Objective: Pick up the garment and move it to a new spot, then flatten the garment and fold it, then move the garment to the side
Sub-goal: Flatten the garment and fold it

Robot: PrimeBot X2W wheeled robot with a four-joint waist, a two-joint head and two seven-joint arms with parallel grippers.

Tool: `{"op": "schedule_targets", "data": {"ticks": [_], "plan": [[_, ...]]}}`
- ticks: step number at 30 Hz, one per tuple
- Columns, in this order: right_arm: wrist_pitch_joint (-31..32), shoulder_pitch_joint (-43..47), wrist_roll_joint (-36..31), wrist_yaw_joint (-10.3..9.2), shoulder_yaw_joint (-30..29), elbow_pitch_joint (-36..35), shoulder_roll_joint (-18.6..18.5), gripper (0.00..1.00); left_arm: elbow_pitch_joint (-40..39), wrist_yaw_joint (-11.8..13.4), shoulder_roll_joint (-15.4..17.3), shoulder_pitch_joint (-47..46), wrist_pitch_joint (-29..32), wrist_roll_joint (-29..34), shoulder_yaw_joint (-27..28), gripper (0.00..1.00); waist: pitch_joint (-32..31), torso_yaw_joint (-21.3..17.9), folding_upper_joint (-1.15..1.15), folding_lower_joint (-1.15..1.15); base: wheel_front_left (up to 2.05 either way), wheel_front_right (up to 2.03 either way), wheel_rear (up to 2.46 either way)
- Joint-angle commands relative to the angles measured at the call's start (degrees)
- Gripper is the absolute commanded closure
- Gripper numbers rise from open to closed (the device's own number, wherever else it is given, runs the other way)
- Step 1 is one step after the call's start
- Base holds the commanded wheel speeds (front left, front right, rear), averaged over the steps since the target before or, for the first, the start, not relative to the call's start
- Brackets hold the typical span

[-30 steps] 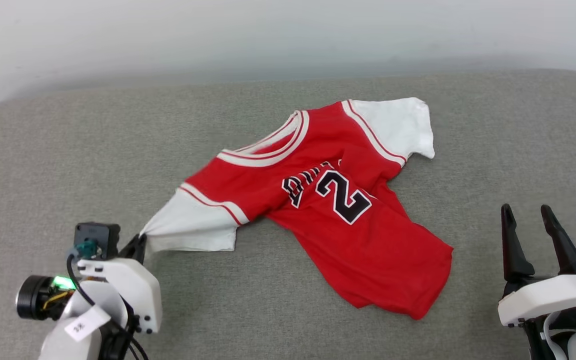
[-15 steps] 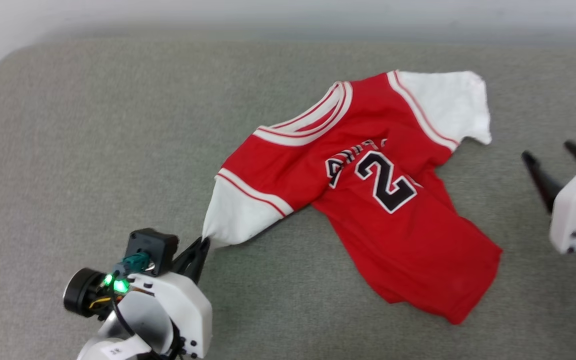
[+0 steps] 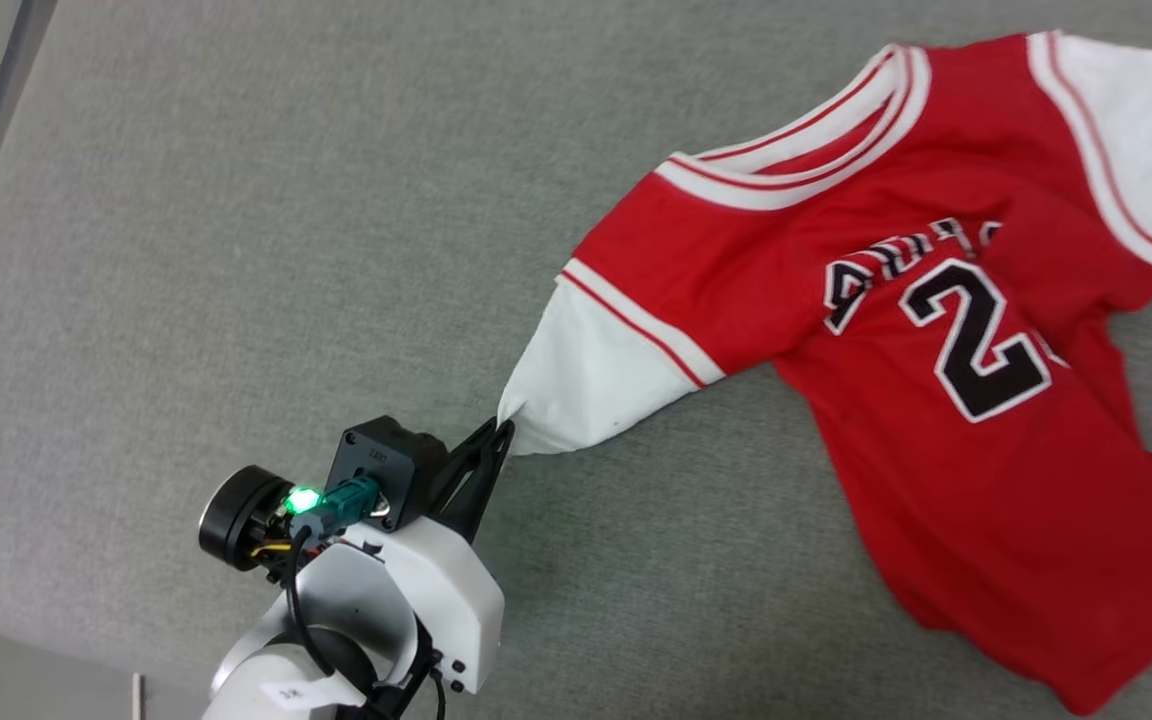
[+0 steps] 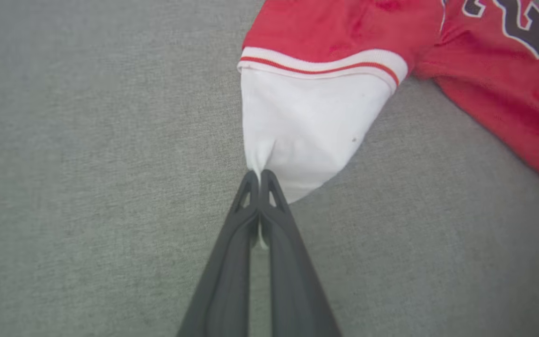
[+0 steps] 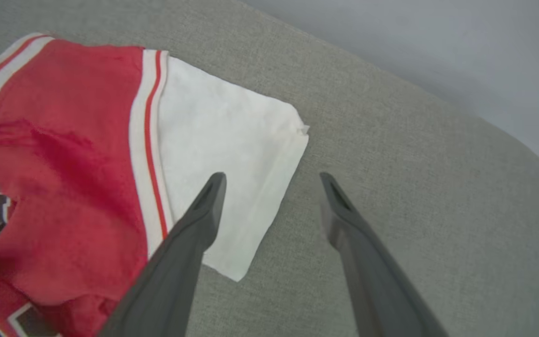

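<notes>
Left gripper (image 3: 504, 432) at lower centre of head view, fingers pinched tight on tip of near white sleeve (image 4: 307, 121); fabric drawn to point between fingertips. Garment (image 3: 986, 500) fills right half of head view, flat on grey cushion (image 3: 186, 250), lettering up, wrinkled mid-chest. In right wrist view, right gripper (image 5: 272, 175) has fingers spread, empty, over outer edge of far white sleeve (image 5: 222, 140); contact unclear.

the garment (image 3: 986, 480) is soft matt cloth, its red body faintly fuzzy and its white sleeves smoother. the grey surface (image 3: 186, 250) is coarse woven fabric, also matt. the fingers of the left gripper (image 4: 258, 177) and right gripper (image 5: 273, 177) look like dark matt plastic. the left wrist housing (image 3: 436, 590) is smooth white plastic with a slight sheen.
</notes>
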Motion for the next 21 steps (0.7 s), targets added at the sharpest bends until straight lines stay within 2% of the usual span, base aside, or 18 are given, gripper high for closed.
{"op": "schedule_targets", "data": {"ticks": [1, 7, 13, 21], "plan": [[0.71, -2.45, -0.85, -0.07, 0.60, 1.96, -1.80, 0.00, -0.05, -0.28, -0.25, -1.25, -0.49, 0.30, -0.35, 1.00, 3.91, 3.72, 0.00, -0.01, 0.00, 0.00, 0.00], [2.64, -8.02, -3.43, -0.07, 0.74, 7.93, -4.25, 0.00, -0.12, -0.74, -1.14, -2.83, -1.46, 0.35, -1.65, 1.00, 6.75, 5.95, 0.00, -0.01, 0.00, 0.00, 0.00], [2.85, -10.74, -5.07, -0.07, -0.62, 12.05, -4.41, 0.00, -0.47, -0.66, -1.46, -4.18, -2.10, 0.48, -2.35, 1.00, 8.51, 7.00, 0.00, -0.01, 0.00, 0.00, 0.00], [3.09, -7.99, -3.54, -0.04, 2.88, 14.03, -4.32, 0.00, -0.42, -0.40, -1.56, -4.72, -2.58, 0.05, -2.70, 1.00, 9.59, 7.25, 0.00, -0.01, 0.00, 0.00, 0.00]]}}
